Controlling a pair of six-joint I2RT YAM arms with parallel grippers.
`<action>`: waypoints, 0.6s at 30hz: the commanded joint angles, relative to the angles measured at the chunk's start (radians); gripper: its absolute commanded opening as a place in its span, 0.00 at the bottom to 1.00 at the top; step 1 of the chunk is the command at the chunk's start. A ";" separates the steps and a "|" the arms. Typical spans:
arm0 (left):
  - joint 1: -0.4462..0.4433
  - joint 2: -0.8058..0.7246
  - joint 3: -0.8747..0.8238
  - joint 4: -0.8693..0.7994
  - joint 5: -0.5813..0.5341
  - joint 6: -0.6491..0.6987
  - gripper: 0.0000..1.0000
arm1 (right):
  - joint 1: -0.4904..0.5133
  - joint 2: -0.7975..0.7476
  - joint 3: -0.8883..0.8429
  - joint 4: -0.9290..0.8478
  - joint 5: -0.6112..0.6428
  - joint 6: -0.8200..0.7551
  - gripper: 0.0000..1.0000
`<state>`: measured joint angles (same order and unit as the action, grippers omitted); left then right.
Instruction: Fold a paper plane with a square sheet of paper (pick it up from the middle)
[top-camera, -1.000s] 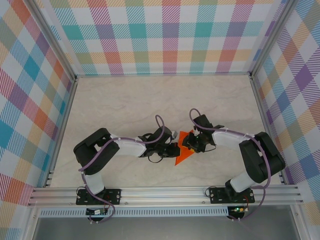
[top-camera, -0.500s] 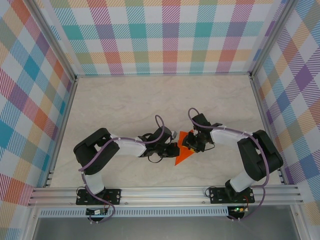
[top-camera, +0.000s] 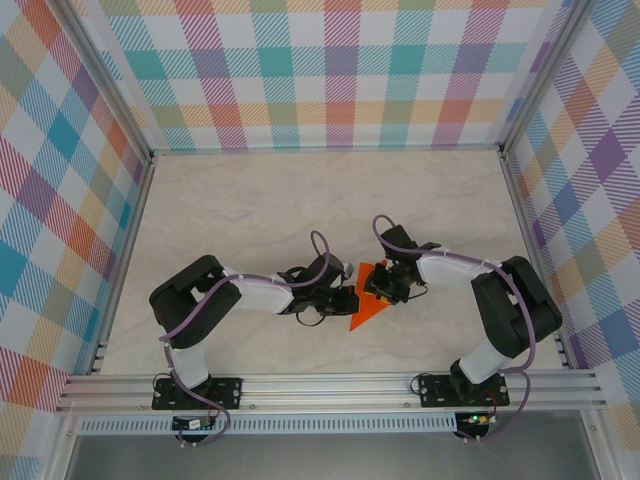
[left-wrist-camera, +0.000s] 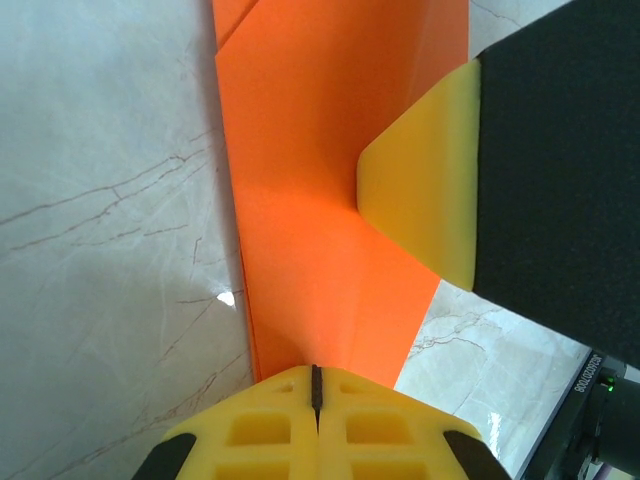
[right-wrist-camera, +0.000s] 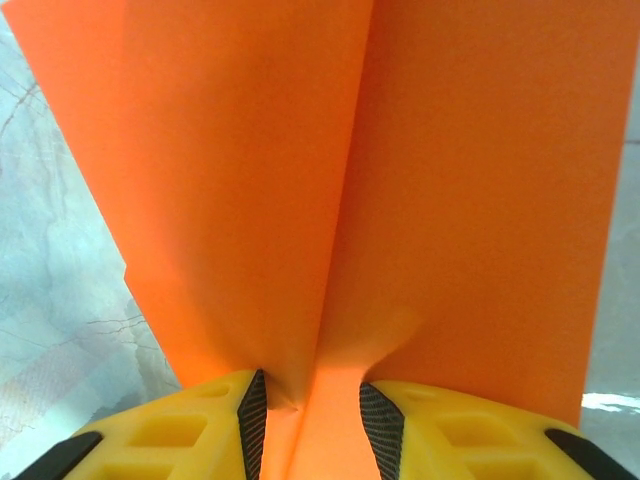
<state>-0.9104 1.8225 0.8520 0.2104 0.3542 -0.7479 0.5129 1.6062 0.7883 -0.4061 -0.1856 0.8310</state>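
A: Where is the orange paper plane (top-camera: 368, 303)?

B: It lies in the middle of the marble table (top-camera: 250, 210), between the two arms, its point toward the near side.

A: What is the left gripper (left-wrist-camera: 316, 392) doing?

B: Its yellow fingers are pressed together, pinching the paper's edge.

A: And the right gripper (right-wrist-camera: 310, 415)?

B: Its fingers (right-wrist-camera: 180, 435) are a little apart, with a fold of paper standing between them.

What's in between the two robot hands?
The folded orange paper lies between the left gripper and the right gripper, seen from the top camera. In the right wrist view, a raised fold of it sits between the yellow fingers.
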 joint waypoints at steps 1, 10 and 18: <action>0.017 0.009 0.021 -0.037 -0.017 0.007 0.02 | 0.009 0.119 -0.062 -0.063 0.153 0.010 0.37; 0.017 0.004 0.016 -0.048 -0.028 0.011 0.02 | 0.021 0.159 -0.041 -0.069 0.156 0.009 0.37; 0.016 0.002 0.011 -0.055 -0.034 0.013 0.02 | 0.027 0.185 -0.026 -0.075 0.155 0.002 0.38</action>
<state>-0.9104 1.8225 0.8539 0.1997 0.3428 -0.7471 0.5289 1.6543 0.8379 -0.4725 -0.1650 0.8337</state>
